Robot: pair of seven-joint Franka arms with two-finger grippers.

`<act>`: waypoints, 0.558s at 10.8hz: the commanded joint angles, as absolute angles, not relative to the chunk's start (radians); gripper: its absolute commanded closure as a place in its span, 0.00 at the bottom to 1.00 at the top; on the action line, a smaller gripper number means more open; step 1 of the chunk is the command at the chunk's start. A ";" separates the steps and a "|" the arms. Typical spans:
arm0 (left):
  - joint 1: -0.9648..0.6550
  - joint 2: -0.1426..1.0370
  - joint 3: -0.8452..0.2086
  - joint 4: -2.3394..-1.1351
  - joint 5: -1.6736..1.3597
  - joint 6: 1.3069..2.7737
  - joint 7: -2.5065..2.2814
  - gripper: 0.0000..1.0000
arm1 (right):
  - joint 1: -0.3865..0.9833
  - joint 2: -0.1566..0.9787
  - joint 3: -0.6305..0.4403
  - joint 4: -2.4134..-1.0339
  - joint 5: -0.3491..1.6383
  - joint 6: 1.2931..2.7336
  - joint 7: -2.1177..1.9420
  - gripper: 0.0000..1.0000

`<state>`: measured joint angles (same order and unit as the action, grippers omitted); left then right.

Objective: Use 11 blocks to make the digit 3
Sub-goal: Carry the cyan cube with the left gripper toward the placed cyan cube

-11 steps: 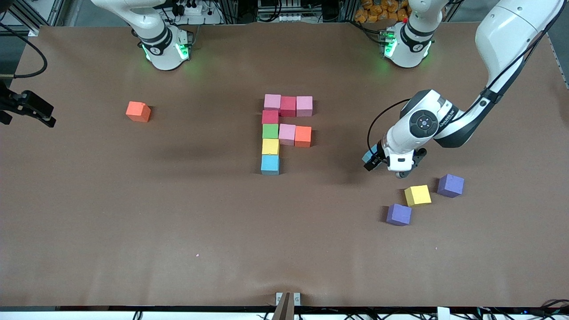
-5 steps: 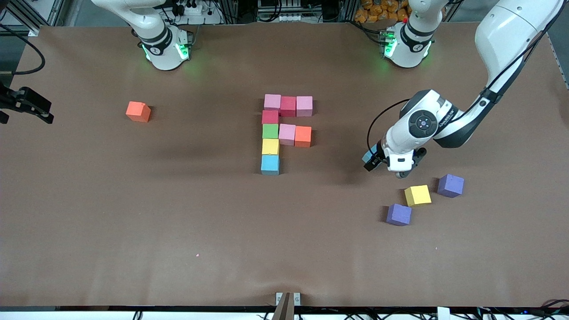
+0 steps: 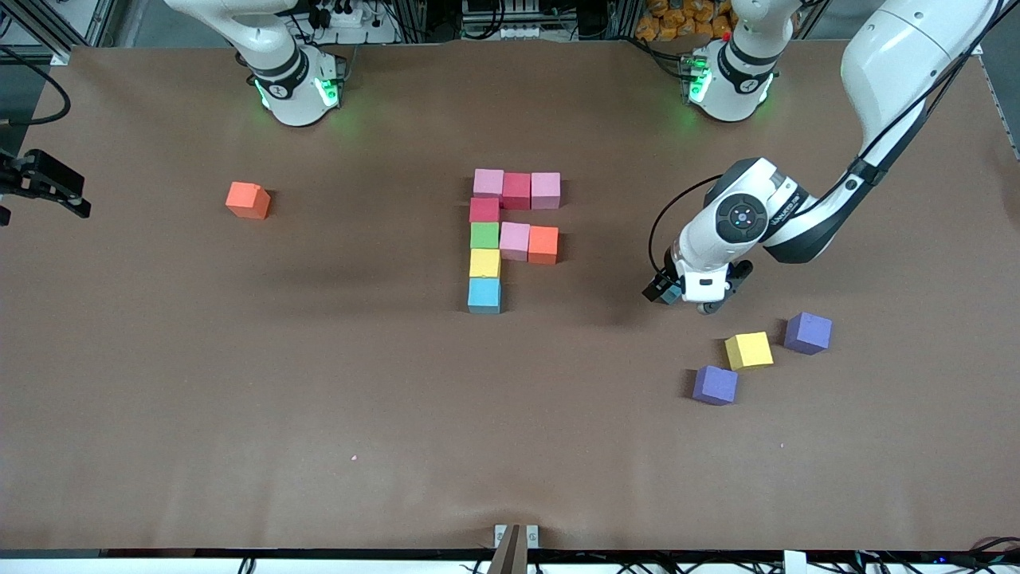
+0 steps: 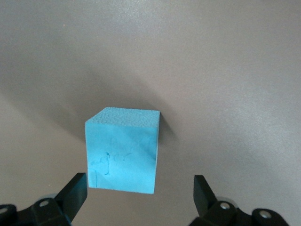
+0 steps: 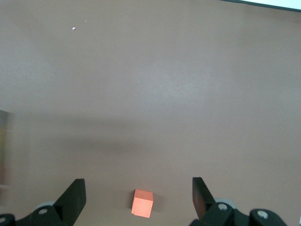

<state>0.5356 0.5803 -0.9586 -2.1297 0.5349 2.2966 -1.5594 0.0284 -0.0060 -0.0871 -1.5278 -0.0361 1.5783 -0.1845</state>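
Left gripper: your left gripper (image 3: 684, 298) is low over the table toward the left arm's end. Its fingers (image 4: 75, 190) are spread wide and grasp nothing.
Cube at the left gripper: a light blue cube (image 4: 123, 150) sits between those spread fingers. One finger is close beside it and the other is clearly apart. From the front you see only a sliver of it (image 3: 668, 292) under the hand.
Right gripper: your right gripper (image 3: 56, 187) waits at the edge of the table at the right arm's end. Its fingers (image 5: 75, 193) are released and hold nothing.
Figure so far: nine touching cubes sit mid-table.
Bar nearest the bases: pink (image 3: 488, 182), red (image 3: 516, 190) and pink (image 3: 546, 190).
Column: it runs toward the front camera as red (image 3: 484, 210), green (image 3: 484, 235), yellow (image 3: 484, 262) and light blue (image 3: 484, 295).
Middle bar: it starts at the green cube and continues with pink (image 3: 515, 240) and orange (image 3: 543, 244).
Nearest bar: you have only the light blue cube that ends the column.
Loose cubes near the left gripper: a yellow cube (image 3: 748, 350) has a purple cube (image 3: 807, 332) just beside it. Another purple cube (image 3: 715, 384) is a little nearer the camera. All three are close to the hand but not touching it.
Loose cube at the right arm's end: an orange cube (image 3: 248, 199) stands alone, well apart from the figure. You also see it in the right wrist view (image 5: 142, 203).
In the way: the brown table (image 3: 398, 414) is bare between the left gripper and the figure.
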 commanded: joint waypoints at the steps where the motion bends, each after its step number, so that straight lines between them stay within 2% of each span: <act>1: 0.541 0.572 -0.960 -2.129 0.552 2.257 -1.559 0.00 | 0.018 -0.006 -0.081 -1.532 0.012 1.574 -0.164 0.00; 6: 0.546 0.571 -0.959 -2.129 0.554 2.244 -1.545 0.00 | 0.003 -0.015 -0.081 -1.658 0.021 1.640 -0.122 0.00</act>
